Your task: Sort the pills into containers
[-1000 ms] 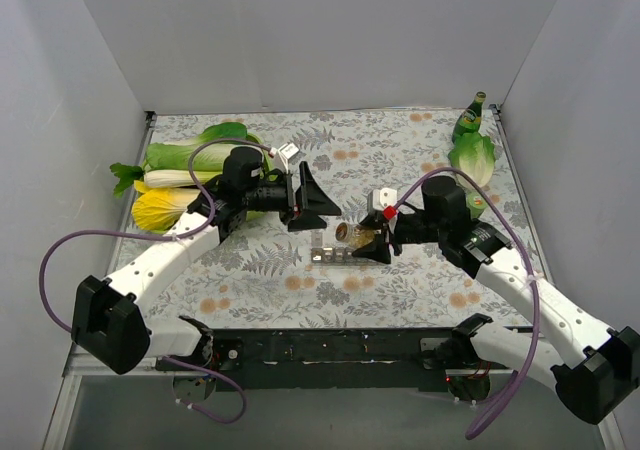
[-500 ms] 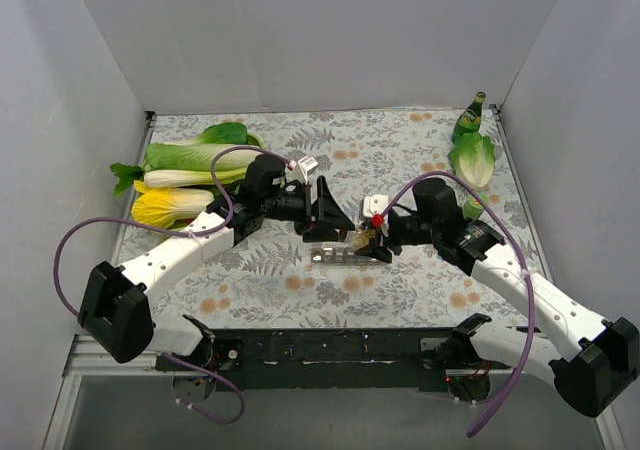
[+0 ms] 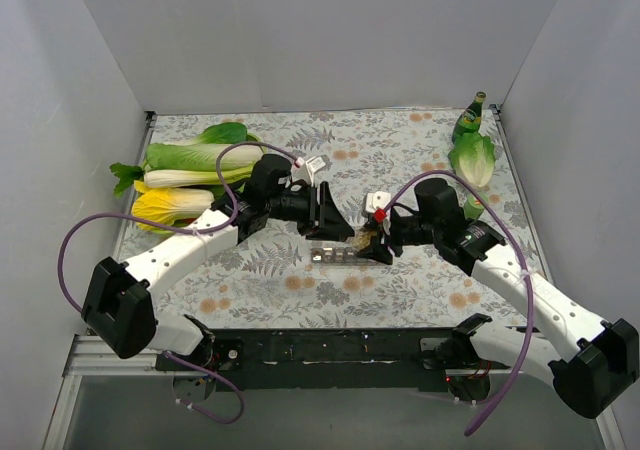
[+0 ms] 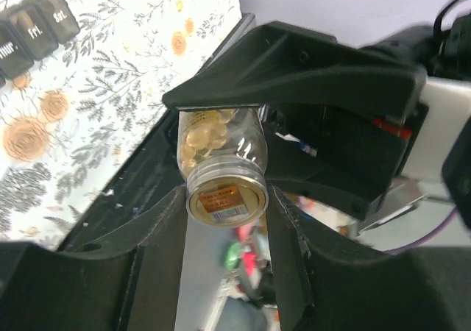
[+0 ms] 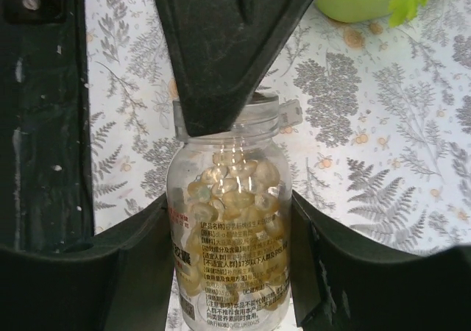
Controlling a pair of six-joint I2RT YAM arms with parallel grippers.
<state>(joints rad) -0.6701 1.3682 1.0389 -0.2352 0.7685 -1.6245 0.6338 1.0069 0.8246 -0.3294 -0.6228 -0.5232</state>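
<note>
**Pill sorting, opening stage.** The right gripper (image 5: 229,207) is clamped on the body of the pill bottle (image 5: 228,228), which is held on its side in the air above the containers (image 3: 335,255). The left gripper (image 4: 225,193) has its fingers closed on either side of the cap (image 4: 226,202), gripping it. The pills (image 4: 206,136) sit inside the bottle and none shows outside. The compartment lids in view look closed, so sorting appears not yet begun.

The grippers meet nose to nose, crowding the strip. The table (image 3: 400,290) offers room nearer the arms. The vegetables (image 3: 185,160) and green bottle (image 3: 470,118) are well apart.
</note>
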